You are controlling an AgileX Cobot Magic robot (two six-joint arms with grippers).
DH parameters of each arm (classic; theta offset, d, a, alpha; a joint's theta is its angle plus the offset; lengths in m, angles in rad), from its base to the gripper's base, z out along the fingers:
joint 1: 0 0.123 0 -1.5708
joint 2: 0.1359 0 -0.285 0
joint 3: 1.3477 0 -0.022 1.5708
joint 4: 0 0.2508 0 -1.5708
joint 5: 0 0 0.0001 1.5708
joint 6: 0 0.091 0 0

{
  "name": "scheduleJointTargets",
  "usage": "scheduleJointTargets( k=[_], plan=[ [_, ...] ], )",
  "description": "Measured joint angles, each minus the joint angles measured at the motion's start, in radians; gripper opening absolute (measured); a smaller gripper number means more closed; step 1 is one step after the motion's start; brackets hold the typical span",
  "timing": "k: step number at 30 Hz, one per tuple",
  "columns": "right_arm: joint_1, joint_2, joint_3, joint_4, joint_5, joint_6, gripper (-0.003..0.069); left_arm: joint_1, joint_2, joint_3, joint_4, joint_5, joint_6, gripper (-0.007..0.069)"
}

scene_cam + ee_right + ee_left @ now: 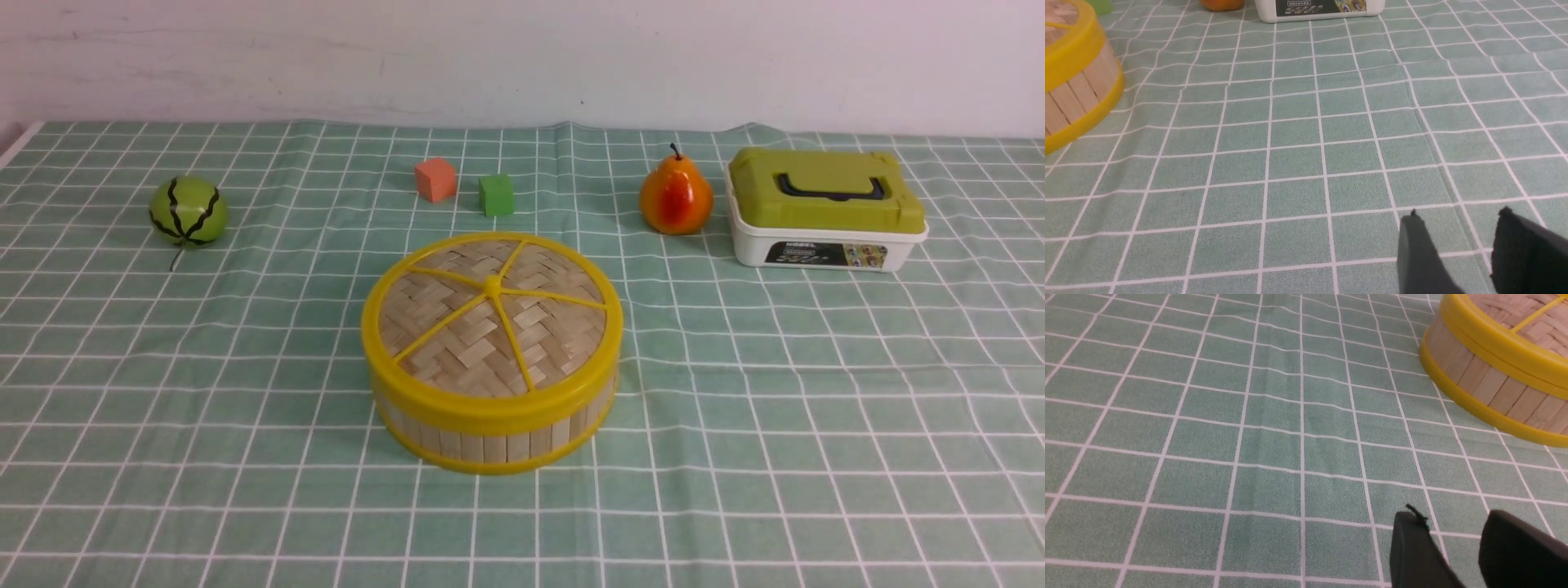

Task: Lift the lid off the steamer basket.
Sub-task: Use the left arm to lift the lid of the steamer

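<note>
Left gripper (1451, 526) and right gripper (1459, 224) hang released and empty, apart from the lid (492, 318) seated on the steamer basket (490, 445) at front-view centre; risk: a snug fit may drag the basket up too.

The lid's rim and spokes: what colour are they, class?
Yellow; the lid shows best in the front view.

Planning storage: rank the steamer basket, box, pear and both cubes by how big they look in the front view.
1. steamer basket, also nearest the camera
2. box
3. pear
4. orange cube and green cube: alike, not ranked
</note>
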Motion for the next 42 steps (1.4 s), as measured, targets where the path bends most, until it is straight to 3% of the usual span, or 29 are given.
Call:
scheduleJointTargets(
  k=[11, 18, 21, 24, 26, 27, 30, 34, 42],
  plan=[
    [0.0, 0.0, 0.0, 0.0, 0.0, 0.0, 0.0241, 0.0, 0.0, 0.0, 0.001, 0.0, 0.0, 0.0239],
    [0.0, 0.0, 0.0, 0.0, 0.0, 0.0, 0.0241, 0.0, 0.0, 0.0, 0.098, -0.092, -0.02, 0.0239],
    [0.0, 0.0, 0.0, 0.0, 0.0, 0.0, 0.0241, 0.0, 0.0, 0.0, -0.003, -0.132, -0.155, 0.0239],
    [0.0, 0.0, 0.0, 0.0, 0.0, 0.0, 0.0241, 0.0, 0.0, 0.0, -0.252, -0.158, -0.406, 0.0239],
    [0.0, 0.0, 0.0, 0.0, 0.0, 0.0, 0.0241, 0.0, 0.0, 0.0, -0.375, -0.166, -0.508, 0.0239],
    [0.0, 0.0, 0.0, 0.0, 0.0, 0.0, 0.0241, 0.0, 0.0, 0.0, -0.485, -0.174, -0.626, 0.0239],
    [0.0, 0.0, 0.0, 0.0, 0.0, 0.0, 0.0241, 0.0, 0.0, 0.0, -0.65, -0.192, -0.772, 0.0239],
    [0.0, 0.0, 0.0, 0.0, 0.0, 0.0, 0.0241, 0.0, 0.0, 0.0, -0.736, -0.217, -0.826, 0.0239],
    [0.0, 0.0, 0.0, 0.0, 0.0, 0.0, 0.0241, 0.0, 0.0, 0.0, -0.746, -0.253, -0.831, 0.0239]
  ],
)
